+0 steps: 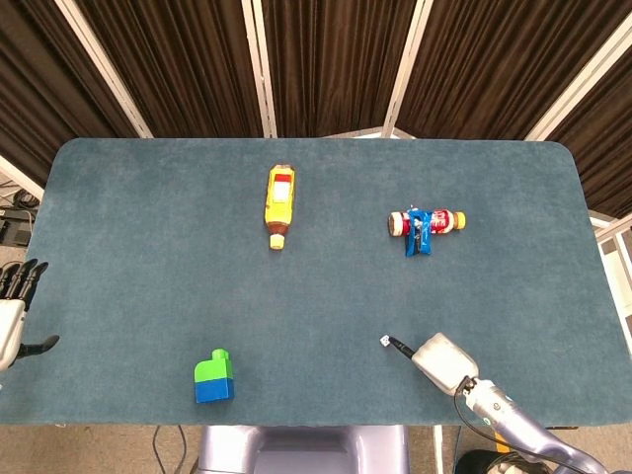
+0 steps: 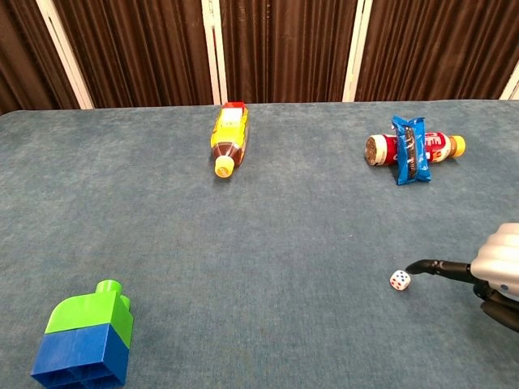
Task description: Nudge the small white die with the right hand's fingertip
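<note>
The small white die [image 1: 384,341] [image 2: 400,280] lies on the blue table cloth near the front, right of centre. My right hand [image 1: 434,357] [image 2: 496,269] sits just to its right and holds nothing. One dark finger points left and the other fingers are curled under. That fingertip [image 2: 412,267] is at the die's upper right corner; whether it touches cannot be made out. My left hand [image 1: 12,308] hangs off the table's left edge with fingers spread, holding nothing.
A green-and-blue toy block [image 1: 214,377] [image 2: 83,336] stands at the front left. A yellow bottle [image 1: 279,204] [image 2: 229,137] lies at the back centre. A red bottle with a blue packet across it [image 1: 425,224] [image 2: 409,148] lies at the back right.
</note>
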Robot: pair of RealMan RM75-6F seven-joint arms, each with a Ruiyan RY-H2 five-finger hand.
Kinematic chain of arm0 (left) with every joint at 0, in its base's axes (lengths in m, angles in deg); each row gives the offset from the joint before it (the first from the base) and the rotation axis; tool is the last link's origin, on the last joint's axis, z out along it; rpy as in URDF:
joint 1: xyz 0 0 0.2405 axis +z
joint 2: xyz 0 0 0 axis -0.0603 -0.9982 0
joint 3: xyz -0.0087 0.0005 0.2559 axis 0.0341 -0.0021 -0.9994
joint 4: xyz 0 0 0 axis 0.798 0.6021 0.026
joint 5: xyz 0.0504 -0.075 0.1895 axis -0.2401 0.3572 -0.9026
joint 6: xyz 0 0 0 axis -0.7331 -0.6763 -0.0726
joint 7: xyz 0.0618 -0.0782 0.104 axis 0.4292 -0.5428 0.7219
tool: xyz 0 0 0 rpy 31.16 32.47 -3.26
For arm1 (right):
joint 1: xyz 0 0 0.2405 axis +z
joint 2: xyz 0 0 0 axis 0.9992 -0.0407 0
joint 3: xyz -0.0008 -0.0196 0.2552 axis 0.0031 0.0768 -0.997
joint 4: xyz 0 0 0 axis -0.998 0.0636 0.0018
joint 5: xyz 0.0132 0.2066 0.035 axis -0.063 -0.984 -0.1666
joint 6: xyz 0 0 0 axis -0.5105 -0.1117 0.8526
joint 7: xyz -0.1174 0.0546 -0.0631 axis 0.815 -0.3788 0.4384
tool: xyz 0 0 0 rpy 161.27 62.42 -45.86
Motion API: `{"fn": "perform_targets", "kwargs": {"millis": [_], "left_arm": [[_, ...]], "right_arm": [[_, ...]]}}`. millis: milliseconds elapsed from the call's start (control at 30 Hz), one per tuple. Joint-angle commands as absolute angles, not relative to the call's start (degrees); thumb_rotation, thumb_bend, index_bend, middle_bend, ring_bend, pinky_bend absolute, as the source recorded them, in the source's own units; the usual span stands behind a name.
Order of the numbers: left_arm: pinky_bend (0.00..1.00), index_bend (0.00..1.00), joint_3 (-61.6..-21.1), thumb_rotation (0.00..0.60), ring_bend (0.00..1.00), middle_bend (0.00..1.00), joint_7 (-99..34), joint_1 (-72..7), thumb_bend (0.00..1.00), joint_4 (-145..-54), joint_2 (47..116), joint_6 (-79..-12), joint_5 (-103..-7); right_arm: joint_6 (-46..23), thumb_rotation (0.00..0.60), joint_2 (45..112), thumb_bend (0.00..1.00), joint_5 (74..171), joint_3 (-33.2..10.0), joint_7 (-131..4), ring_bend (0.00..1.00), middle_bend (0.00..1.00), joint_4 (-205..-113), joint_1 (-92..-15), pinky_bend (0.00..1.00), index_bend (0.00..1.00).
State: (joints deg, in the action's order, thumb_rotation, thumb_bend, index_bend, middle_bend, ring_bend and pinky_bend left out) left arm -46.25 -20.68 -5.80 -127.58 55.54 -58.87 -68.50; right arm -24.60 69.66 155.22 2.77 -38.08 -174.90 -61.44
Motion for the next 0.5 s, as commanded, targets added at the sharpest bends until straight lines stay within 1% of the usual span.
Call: {"fn": "perform_targets", "kwargs": {"millis": [33,500], "left_arm": [[0.0,0.0,-46.3,0.6,0.0,0.0,-20.6,-5.8,0.0,-127.6,55.6,-58.8,-68.5],[0.0,0.0,-46.3,0.6,0.0,0.0,-20.0,-6.0,0.0,-127.4,55.9,-58.4,-68.0]], "right_arm": [[-24.9,0.6,70.0,0.67,155.0,2.9,-37.6,0.72,0.77,-175.0,-61.1,1.0,0.0],[-25.5,0.6,71.4,0.67,152.8,3.3,-35.9,0.72,0.77,-174.3,-60.2,1.0,0.0]]}}
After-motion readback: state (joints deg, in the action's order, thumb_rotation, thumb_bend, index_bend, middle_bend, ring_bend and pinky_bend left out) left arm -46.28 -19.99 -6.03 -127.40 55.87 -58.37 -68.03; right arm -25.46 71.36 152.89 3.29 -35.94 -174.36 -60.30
